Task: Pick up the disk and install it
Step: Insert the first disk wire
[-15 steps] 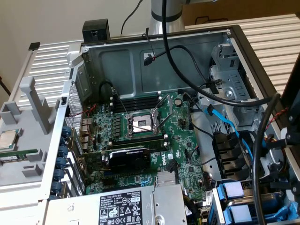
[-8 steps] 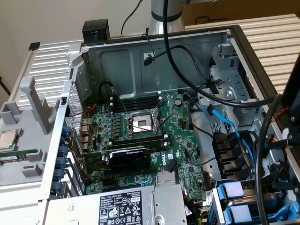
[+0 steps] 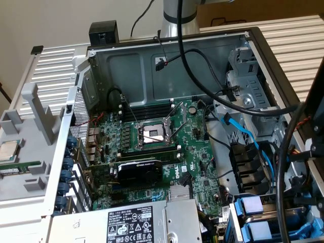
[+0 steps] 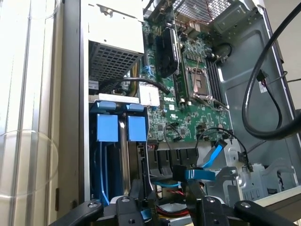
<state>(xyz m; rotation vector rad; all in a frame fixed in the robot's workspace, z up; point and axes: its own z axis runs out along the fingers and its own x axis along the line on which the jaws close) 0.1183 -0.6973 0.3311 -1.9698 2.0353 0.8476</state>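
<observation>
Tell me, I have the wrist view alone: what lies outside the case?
Observer: A grey tray stands beside the case, at the exterior view's left.
Operator: Anything on it?
Observer: A small square CPU chip.
Operator: Alone?
Observer: No, what looks like a green memory stick lies next to the chip.

White slatted table (image 3: 53,66), open computer case (image 3: 152,63), grey parts tray (image 3: 28,192) beside it
</observation>
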